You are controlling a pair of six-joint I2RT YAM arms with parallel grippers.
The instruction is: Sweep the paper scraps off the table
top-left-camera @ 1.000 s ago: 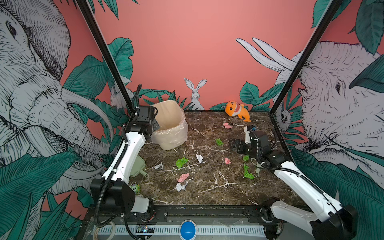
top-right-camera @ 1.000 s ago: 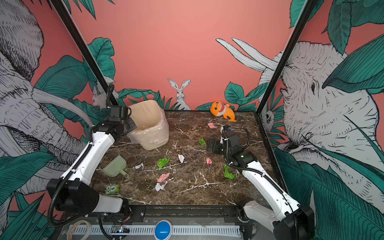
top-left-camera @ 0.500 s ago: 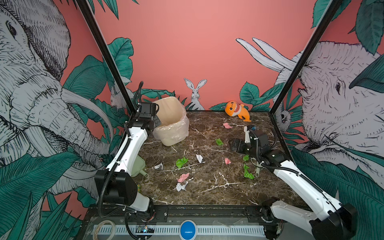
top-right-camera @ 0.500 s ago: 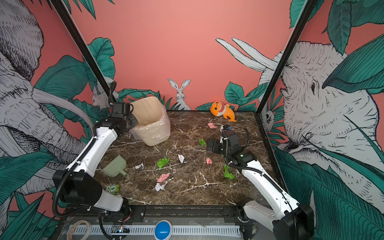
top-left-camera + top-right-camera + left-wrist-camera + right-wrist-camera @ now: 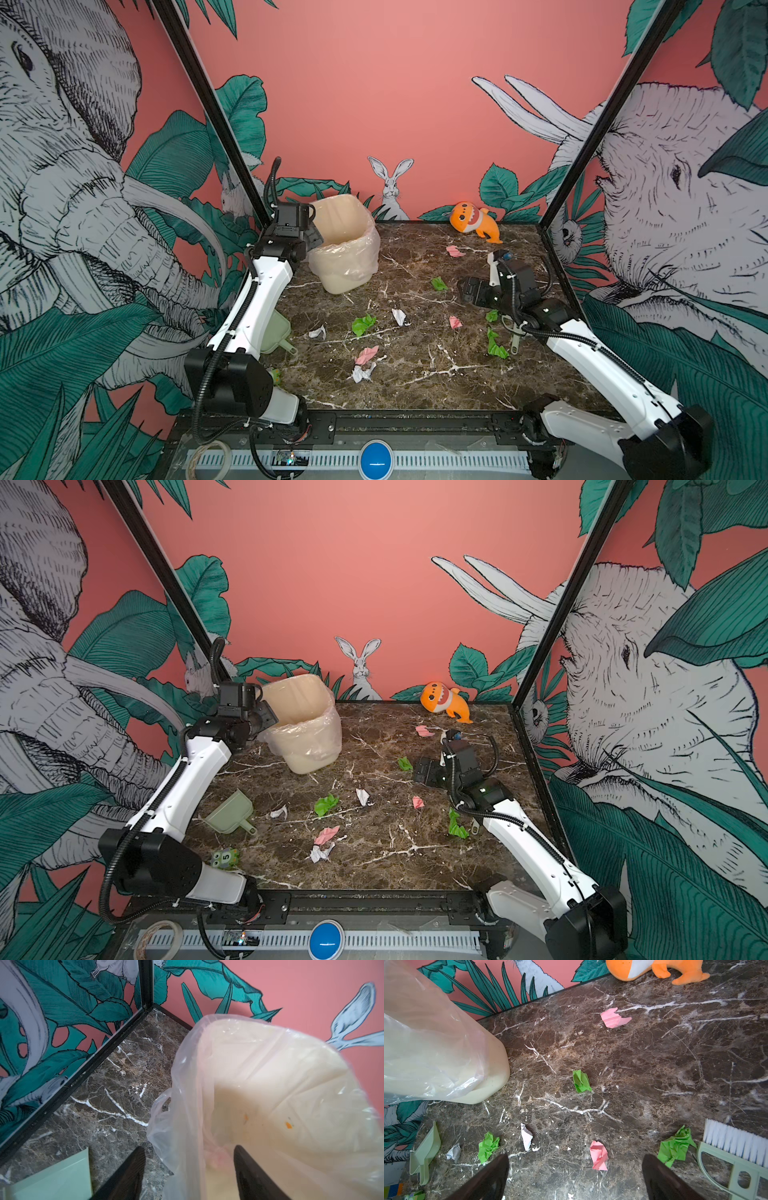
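Nearest the front edge of the tabletop (image 5: 436, 376), a white scrap (image 5: 361, 372) and a pink scrap (image 5: 367, 354) lie just beside each other. A small green toy (image 5: 225, 857) sits by the left arm's base, with a pale green dustpan (image 5: 230, 812) a little beyond it. The other paper scraps (image 5: 363, 325) are spread over the middle of the marble. The right end effector (image 5: 575, 1159) hangs well above the right-middle, its jaws wide apart and holding nothing. In its wrist view a crumpled pink piece (image 5: 599, 1155) lies between the two fingers (image 5: 488, 1178), just ahead of the tips. A green wad (image 5: 675, 1147) sits just outside one finger, next to the bristles of the brush (image 5: 733, 1145). Farther out a small green scrap (image 5: 581, 1081) lies alone. Toward the far left corner stands the cream bin (image 5: 345, 257), lined with a clear bag. The left end effector (image 5: 189, 1148) is at its rim with the jaws apart, one finger inside and one outside, not pinching the liner. The scraps lie well apart from it. Farthest back, a last pink bit (image 5: 455, 251) lies near the orange plush shark (image 5: 473, 224) at the back wall.
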